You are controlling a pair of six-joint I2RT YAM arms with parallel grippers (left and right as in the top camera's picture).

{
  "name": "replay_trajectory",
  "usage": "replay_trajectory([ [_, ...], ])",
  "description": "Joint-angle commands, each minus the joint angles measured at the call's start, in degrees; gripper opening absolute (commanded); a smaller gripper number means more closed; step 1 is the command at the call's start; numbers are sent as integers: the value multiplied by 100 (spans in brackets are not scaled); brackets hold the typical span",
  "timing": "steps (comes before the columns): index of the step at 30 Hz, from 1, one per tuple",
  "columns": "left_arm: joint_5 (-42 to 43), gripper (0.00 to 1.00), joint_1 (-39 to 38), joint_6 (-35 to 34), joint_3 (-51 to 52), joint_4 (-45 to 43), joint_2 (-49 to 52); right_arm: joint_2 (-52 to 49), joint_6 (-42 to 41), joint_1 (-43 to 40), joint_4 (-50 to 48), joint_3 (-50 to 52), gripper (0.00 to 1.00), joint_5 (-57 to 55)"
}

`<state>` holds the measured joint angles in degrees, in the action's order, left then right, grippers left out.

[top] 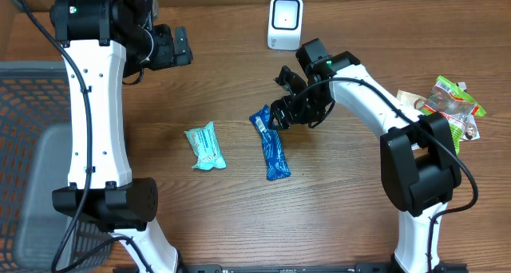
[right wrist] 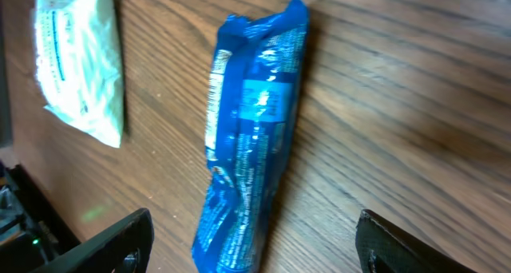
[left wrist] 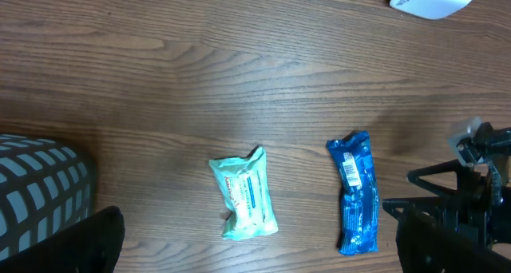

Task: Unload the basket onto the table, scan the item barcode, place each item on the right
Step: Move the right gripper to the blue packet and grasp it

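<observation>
Closest to me on the table (top: pixel 343 201) lies the blue snack bar (top: pixel 271 145). It is flat on the wood, about in the middle, with its long side pointing away from me. Nothing is holding it. Just beside it on my left is a small green pack (top: pixel 205 148), apart from the bar.

I think the bar is light and a bit squishy. Its wrapper is shiny and crinkly, so it may slip or bend if I pinch one end. I would grab it across the middle, on the thin sides, and keep the fingers off the barcode (left wrist: pixel 349 170), which faces up near the far end.

A little further out, my right gripper (right wrist: pixel 251 229) hangs over the far end of the bar. Its fingers are spread wide, one on each side, and they hold nothing.

Further back on the left, my left gripper (top: pixel 185 48) is up high, wide open and empty too.

Furthest away stands the white scanner (top: pixel 285 21), well apart from the bar.
</observation>
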<state>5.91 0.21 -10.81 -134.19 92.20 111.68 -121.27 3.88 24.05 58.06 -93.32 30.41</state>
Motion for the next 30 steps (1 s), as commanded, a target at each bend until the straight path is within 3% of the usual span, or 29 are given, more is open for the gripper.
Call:
replay_trajectory([
  [1, -17, 100, -22, -81, -94, 11, 7, -155, 116, 42, -24, 48, 79, 87],
  [9, -15, 100, -22, -81, -94, 11, 7, -533, 595, 24, 0, 225, 71, 81],
  [11, -17, 100, -22, -81, -94, 11, 7, -605, 743, 26, 131, 227, 58, 216],
  [14, -17, 100, -22, -81, -94, 11, 7, -669, 822, 31, 212, 334, 50, 431],
  [23, -17, 100, -22, -81, -94, 11, 7, -669, 815, 31, 173, 776, 47, 466],
  [30, -17, 100, -22, -81, -94, 11, 7, -669, 553, -122, -581, 741, 47, 415],
])
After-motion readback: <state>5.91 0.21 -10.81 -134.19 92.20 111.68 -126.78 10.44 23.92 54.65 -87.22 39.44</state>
